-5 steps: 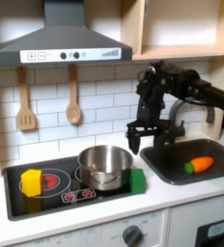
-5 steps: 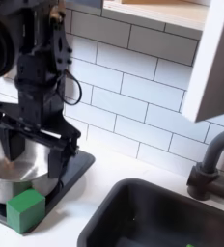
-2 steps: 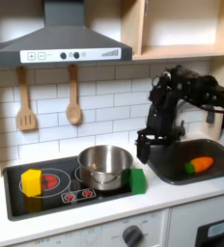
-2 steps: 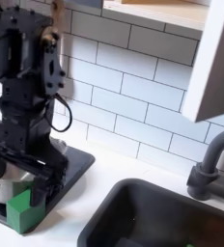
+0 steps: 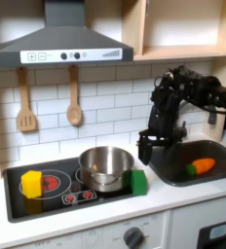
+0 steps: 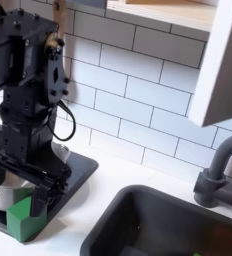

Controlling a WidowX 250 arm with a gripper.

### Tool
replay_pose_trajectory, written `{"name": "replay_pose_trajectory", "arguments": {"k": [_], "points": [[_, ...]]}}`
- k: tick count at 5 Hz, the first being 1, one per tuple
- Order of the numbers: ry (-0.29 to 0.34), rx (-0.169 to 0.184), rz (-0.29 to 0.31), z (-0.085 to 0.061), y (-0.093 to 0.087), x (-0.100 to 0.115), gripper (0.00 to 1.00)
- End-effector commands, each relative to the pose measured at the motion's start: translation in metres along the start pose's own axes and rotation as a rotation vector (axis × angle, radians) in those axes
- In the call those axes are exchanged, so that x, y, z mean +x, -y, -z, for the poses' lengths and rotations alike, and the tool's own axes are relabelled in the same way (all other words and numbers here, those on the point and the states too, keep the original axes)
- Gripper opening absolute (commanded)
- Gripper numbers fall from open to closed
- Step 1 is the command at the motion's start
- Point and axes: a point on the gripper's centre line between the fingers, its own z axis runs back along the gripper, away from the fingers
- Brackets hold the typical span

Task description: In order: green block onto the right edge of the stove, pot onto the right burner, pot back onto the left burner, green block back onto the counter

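One arm: black WidowX reaching in from the first exterior view's right, elbow high, forearm roughly level.
Gripper: gripper [image 5: 144,153] hangs near the stove's right edge, between cooktop and sink in the first exterior view; in the second exterior view it sits low at that view's left, gripper [image 6: 28,190] above the block.
Jaws: spread apart, nothing between them; fingers [image 6: 55,193] point down.
Green block: green block [image 5: 139,182] sits on the right edge of the stove in the first exterior view, touching or just beside the pot; in the second exterior view green block [image 6: 23,216] lies below the fingers, partly hidden by them; contact cannot be told.
Block vs jaws: below and nearer than the gripper in the first exterior view, not held.
Pot: pot [image 5: 106,166] on the right burner, upright, left of the gripper.
Stove: stove [image 5: 56,197] black, on the counter [image 5: 134,211].
Yellow block: yellow block [image 5: 31,183] on the left burner.
Carrot: toy carrot [image 5: 200,166] lying in the sink [image 5: 168,167], right of the gripper.
Wall: two wooden utensils [image 5: 25,100] hang far left on the tile.
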Motion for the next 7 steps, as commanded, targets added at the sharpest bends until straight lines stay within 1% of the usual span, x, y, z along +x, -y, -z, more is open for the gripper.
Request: {"name": "replay_pose_trajectory", "arguments": {"k": [1,4,5,6,7], "points": [[0.000,0.000,-0.002,0.000,0.000,0.000,1.00],[0.000,0.000,-0.002,0.000,0.000,0.000,1.00],[0.004,0.003,-0.022,-0.002,-0.003,0.004,1.00],[-0.011,-0.017,-0.003,0.001,0.003,-0.007,1.00],[-0.020,-0.008,0.004,0.002,0.003,-0.013,1.00]]}}
